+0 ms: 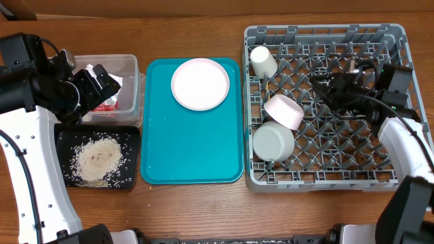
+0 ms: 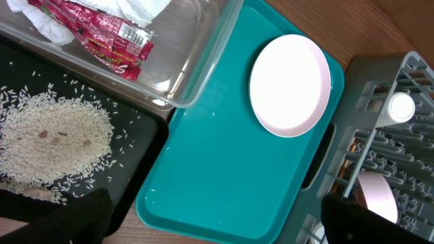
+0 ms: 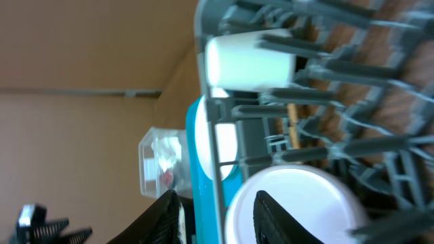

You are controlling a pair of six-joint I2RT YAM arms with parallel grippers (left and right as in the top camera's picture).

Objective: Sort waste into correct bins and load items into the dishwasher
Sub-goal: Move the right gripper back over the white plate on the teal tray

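Lacking only the plate (image 1: 200, 83) on the teal tray (image 1: 190, 149), the dishwasher (image 1: 319, 181) seems loaded (left gripper (image 2: 220, 224) and right gripper (image 3: 217, 217) both gape empty).

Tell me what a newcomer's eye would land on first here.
The bright teal tray mid-table, with a pale pink plate at its far end, grabs the eye first. Right of it, the big grey rack holds a cream cup, pink bowl and grey-green bowl along its left side. On the left, white rice is heaped in the black tray, beside the clear tub holding a red wrapper.
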